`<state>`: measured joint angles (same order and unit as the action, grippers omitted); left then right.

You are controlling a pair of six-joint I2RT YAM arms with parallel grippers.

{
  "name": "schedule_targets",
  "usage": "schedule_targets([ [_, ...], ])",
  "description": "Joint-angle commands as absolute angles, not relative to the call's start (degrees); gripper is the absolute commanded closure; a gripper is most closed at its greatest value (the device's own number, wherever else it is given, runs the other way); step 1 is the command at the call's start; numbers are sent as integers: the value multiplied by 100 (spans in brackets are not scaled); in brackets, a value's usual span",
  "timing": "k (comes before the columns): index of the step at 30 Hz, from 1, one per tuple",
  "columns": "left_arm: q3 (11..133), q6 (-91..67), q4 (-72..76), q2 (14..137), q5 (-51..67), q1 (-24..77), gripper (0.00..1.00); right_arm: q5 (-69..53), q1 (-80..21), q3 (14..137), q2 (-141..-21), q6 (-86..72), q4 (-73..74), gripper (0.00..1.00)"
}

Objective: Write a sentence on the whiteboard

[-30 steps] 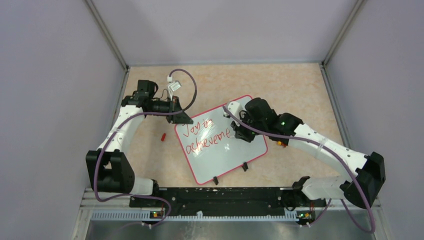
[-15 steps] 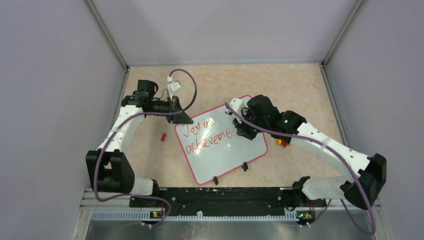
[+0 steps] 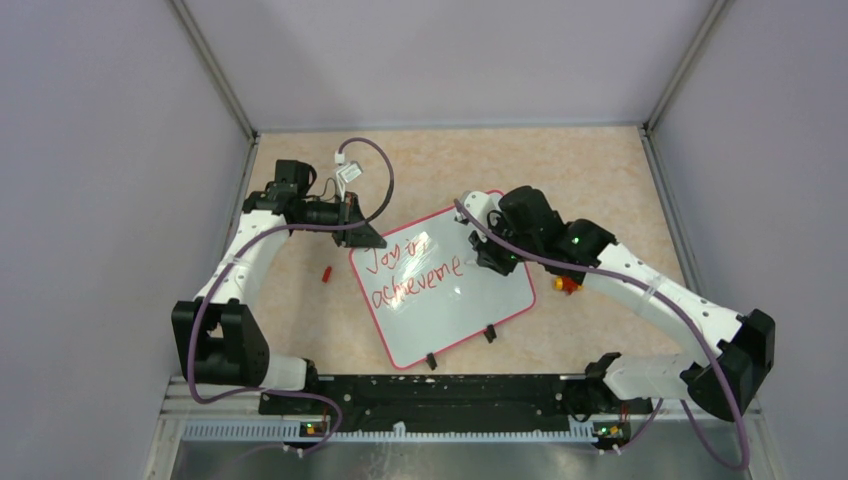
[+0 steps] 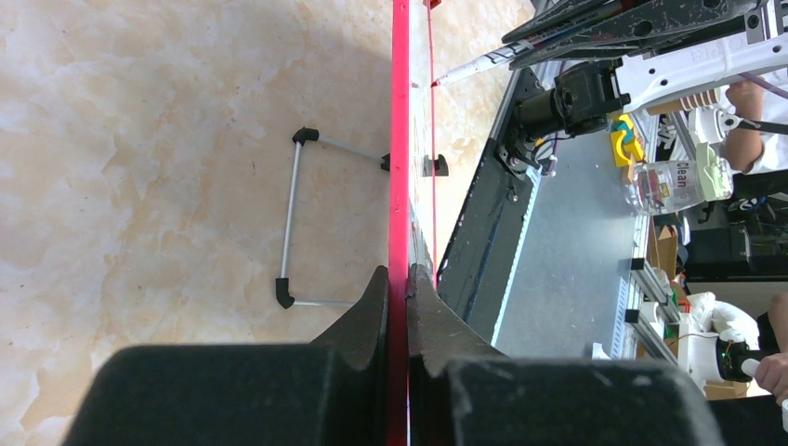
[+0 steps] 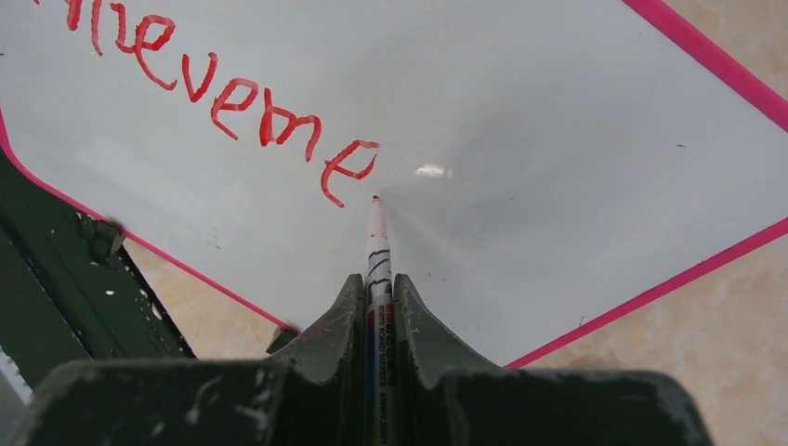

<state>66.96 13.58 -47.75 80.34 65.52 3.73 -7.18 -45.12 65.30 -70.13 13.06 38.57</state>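
The whiteboard (image 3: 450, 310) with its red-pink frame lies tilted in the middle of the table. Red words on it read about "Joy in" and "acheveme" (image 3: 415, 278). My left gripper (image 3: 362, 236) is shut on the board's far-left corner; the left wrist view shows the red frame edge (image 4: 400, 139) clamped between the fingers. My right gripper (image 3: 492, 262) is shut on a white marker (image 5: 378, 251), tip just above the board just right of the last red "e" (image 5: 348, 167).
A small red cap (image 3: 326, 272) lies on the table left of the board. An orange and yellow object (image 3: 567, 284) lies right of the board under my right arm. The board's wire leg (image 4: 293, 223) shows in the left wrist view. Grey walls enclose the table.
My right gripper has risen a little with the marker. The left arm has not moved.
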Motion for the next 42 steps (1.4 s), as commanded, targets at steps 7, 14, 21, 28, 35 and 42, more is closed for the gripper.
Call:
schedule_targets([
  [7,6664,1590,-4765,7968,6020,361,100,-748,-4465,6885,-7060,1335,3543,100],
  [14,6651,1586,-4770,7947,6009,360,100,-721,-4464,6666,-7110,1354,3450,100],
  [21,6658,1602,-4779,7965,6018,360,100,-743,-4465,6433,-6986,1323,3511,100],
  [28,6640,1611,-4765,7955,6016,360,100,-849,-4465,6270,-6883,1244,3580,100],
  [35,6648,1617,-4769,7959,6024,360,100,-825,-4465,6529,-6964,1239,3554,100],
  [42,6640,1619,-4772,7954,6017,361,100,-565,-4465,6862,-7144,1226,3444,100],
])
